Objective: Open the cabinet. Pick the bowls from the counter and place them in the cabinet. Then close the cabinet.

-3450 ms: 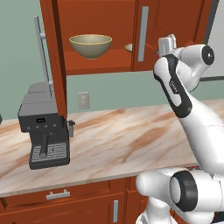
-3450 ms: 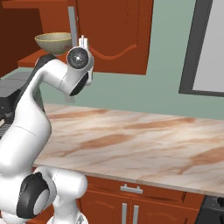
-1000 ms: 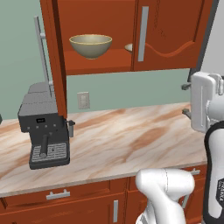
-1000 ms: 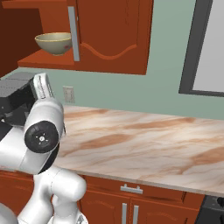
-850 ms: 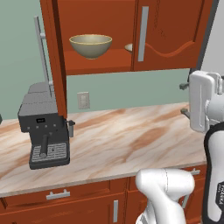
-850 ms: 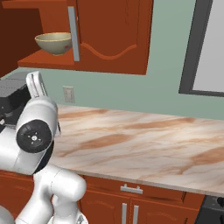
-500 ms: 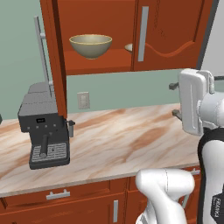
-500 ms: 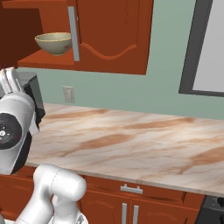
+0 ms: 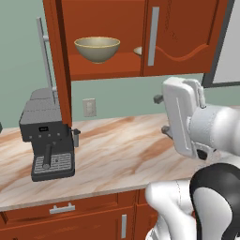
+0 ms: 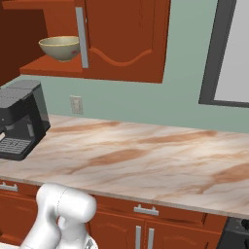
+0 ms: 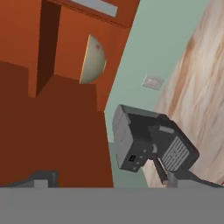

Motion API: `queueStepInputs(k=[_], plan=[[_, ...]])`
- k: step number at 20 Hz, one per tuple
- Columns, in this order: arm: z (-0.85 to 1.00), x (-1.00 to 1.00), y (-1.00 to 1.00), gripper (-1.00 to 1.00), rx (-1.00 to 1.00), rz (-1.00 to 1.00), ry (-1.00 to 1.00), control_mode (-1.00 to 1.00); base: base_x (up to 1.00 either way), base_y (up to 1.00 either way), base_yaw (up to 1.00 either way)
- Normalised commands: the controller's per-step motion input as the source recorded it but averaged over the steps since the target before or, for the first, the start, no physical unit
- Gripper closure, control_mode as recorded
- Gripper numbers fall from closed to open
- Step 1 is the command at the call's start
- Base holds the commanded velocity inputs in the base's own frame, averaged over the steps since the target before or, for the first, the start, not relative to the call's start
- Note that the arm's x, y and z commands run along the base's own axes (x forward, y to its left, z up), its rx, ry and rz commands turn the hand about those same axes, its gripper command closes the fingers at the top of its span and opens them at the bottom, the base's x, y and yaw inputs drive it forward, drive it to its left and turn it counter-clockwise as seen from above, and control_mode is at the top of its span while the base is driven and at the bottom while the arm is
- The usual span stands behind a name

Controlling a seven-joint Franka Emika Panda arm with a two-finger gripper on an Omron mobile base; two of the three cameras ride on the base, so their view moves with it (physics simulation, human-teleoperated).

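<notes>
Tan bowl (image 9: 97, 48) sits on the shelf of the open cabinet (image 9: 105, 37), up and left of the gripper (image 9: 161, 115), well apart from it. Its jaws stand wide, holding nothing, above the counter (image 9: 122, 150).

I have the red-brown wooden wall cabinet (image 9: 117, 37) above the beige-pink marble-patterned counter (image 9: 117, 154). Its left door stands open, its right door is shut. The deep rounded tan bowl (image 9: 97, 48) sits on the cabinet shelf, left of the shut door; part of a second bowl (image 9: 138, 50) shows on the shelf beside it, mostly behind that door. A dark grey espresso machine (image 9: 47, 138) stands on the counter below the open door. A wall outlet (image 9: 89, 107) is behind the counter, right of the machine. Red-brown drawers (image 9: 61, 208) run beneath the counter.
</notes>
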Motion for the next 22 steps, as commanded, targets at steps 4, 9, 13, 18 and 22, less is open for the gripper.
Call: queueStepInputs(k=[4, 9, 13, 18, 22], plan=[[-0.19, -0.45, 0.89, -1.00, 0.00, 0.00, -0.11, -1.00, 0.00, 0.00, 0.00], [-0.12, -0.39, 0.85, -1.00, 0.00, -0.01, -0.01, -1.00, 0.00, 0.00, 0.00], [-0.07, -0.35, 0.81, -1.00, 0.00, -0.03, -0.01, -1.00, 0.00, 0.00, 0.00], [-0.04, -0.26, 0.78, -1.00, 0.00, -0.10, -0.12, -1.00, 0.00, 0.00, 0.00], [-0.03, -0.08, 0.67, -1.00, 0.00, -0.17, -0.19, -1.00, 0.00, 0.00, 0.00]])
